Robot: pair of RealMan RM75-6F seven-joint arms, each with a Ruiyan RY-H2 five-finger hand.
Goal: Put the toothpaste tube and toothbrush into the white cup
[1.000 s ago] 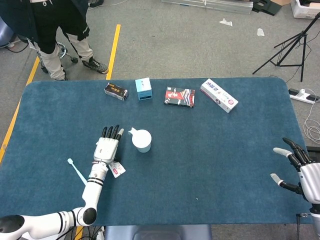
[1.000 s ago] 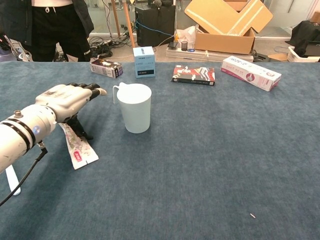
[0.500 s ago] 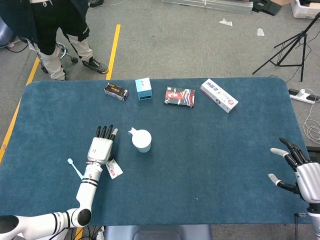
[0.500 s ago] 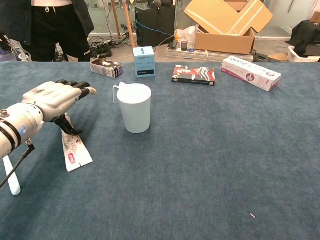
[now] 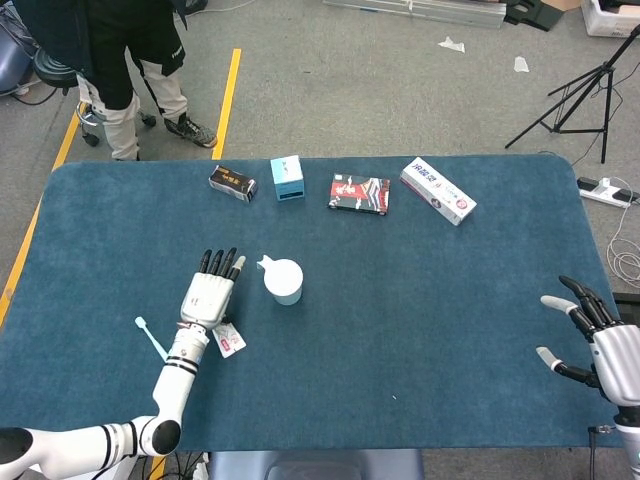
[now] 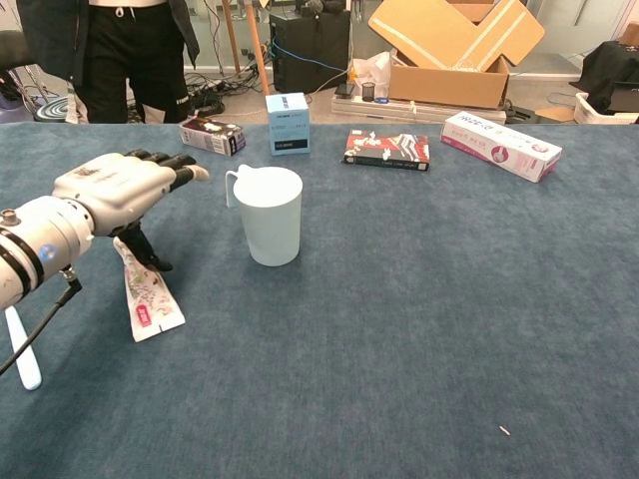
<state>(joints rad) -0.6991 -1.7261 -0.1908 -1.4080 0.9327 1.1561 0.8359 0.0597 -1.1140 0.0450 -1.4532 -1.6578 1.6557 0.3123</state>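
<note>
Dark blue carpet-like tabletop (image 5: 420, 300), grey floor with a yellow tape line (image 5: 228, 90) behind. Left hand (image 5: 207, 297) hovers flat, fingers spread, holding nothing, above the flat white toothpaste tube (image 6: 147, 296). Right hand (image 5: 600, 338) is spread and empty too.

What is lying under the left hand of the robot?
Under the left hand lies the toothpaste tube, flat on the table. Its near end shows; its far end is covered by the hand, so contact cannot be judged.

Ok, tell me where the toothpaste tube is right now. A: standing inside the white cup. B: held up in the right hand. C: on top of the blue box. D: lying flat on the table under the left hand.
D: the toothpaste tube lies flat on the table, partly beneath the left hand, apart from the white cup.
</note>
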